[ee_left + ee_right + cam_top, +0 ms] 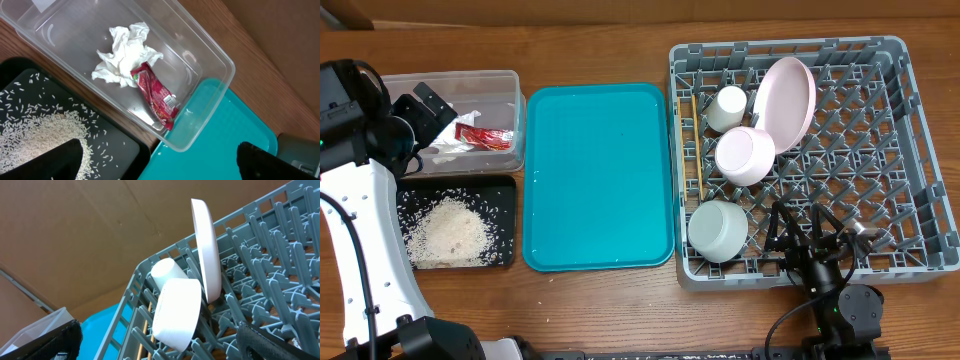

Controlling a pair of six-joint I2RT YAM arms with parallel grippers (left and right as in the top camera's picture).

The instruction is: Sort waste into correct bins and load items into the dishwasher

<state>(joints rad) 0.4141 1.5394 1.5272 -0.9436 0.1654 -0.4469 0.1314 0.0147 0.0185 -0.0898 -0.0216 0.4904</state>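
Grey lattice rack [800, 47] overhead, right of teal tray [598, 175]: pink plate [785, 100] on edge, white cup [727, 107], pale bowl [745, 155], second bowl [717, 230] nearer, chopsticks [697, 150] along left wall. Right end effector [817, 228] over rack's near edge, left end effector [432, 112] by clear tub [517, 110]; both wide open, gripping nothing. Rice [450, 230] in black tray [510, 215].

From left wrist: crumpled tissue [125, 55] touching red wrapper [157, 95] inside tub, print too small to read.

From right wrist: plate, cup, one bowl and parts of chopsticks only; rest cut off.

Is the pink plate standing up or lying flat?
Standing on edge: the pink plate rises nearly upright among the pegs of the dish rack.
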